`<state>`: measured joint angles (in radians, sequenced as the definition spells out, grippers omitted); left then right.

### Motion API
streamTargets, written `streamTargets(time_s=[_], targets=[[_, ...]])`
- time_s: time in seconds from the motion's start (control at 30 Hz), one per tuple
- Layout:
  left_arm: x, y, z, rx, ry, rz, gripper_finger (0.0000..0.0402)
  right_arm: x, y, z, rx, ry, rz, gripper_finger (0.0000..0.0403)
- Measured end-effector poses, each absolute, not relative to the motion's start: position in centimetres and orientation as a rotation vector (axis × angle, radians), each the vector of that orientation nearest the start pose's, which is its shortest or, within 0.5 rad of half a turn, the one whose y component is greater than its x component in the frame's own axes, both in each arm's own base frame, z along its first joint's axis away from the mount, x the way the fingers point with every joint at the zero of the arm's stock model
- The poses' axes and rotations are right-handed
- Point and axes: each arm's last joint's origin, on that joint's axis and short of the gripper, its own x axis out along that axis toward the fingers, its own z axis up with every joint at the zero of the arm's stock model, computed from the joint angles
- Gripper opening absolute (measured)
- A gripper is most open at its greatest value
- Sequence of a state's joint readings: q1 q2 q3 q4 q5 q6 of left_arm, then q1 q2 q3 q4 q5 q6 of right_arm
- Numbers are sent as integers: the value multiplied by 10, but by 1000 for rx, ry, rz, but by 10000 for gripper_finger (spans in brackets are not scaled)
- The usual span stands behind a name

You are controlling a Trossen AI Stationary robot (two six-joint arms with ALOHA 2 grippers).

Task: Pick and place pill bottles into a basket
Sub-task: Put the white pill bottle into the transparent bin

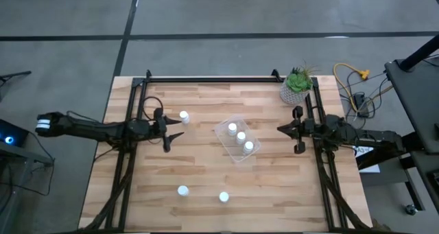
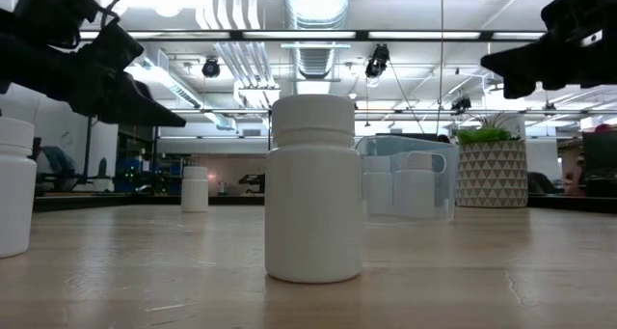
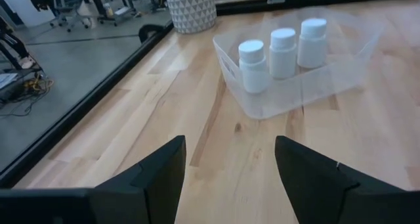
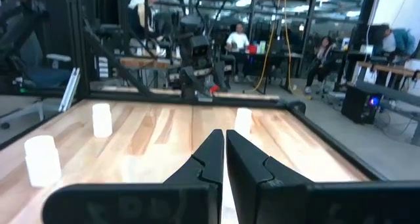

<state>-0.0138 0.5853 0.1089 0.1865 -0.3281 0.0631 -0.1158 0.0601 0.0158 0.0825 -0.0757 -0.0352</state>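
The clear basket (image 1: 236, 150) sits mid-table with three white pill bottles (image 1: 241, 137) standing in it; it also shows in the left wrist view (image 3: 262, 102). One pill bottle (image 1: 184, 116) stands on the table just beyond my left gripper (image 1: 174, 132), which is open and empty, left of the basket and facing it (image 3: 230, 175). Two more bottles (image 1: 182, 190) (image 1: 223, 197) stand near the table's near edge. My right gripper (image 1: 281, 128) is shut and empty, right of the basket, above the table (image 4: 224, 152).
A pale patterned pot with a green plant (image 1: 296, 87) stands at the far right corner. Black frame rails (image 1: 206, 79) run along the far edge and both sides of the table. People sit in the room beyond the table (image 4: 237, 40).
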Motion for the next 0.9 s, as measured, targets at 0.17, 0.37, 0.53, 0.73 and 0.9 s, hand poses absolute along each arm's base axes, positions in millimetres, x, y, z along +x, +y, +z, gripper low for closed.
streamTargets(time_s=[0.17,0.37,0.53,0.73,0.9], targets=[[140,9,160,111,327,311,217,100,-9,166,-18,29,-39,9],[146,15,172,105,308,348,217,100,-9,164,-29,44,-39,9],[152,22,179,88,322,327,217,100,-9,164,-25,44,-38,9],[164,40,196,63,465,373,217,100,-9,164,-24,44,-38,9],[178,58,221,74,543,366,217,100,-9,164,-23,43,-37,9]])
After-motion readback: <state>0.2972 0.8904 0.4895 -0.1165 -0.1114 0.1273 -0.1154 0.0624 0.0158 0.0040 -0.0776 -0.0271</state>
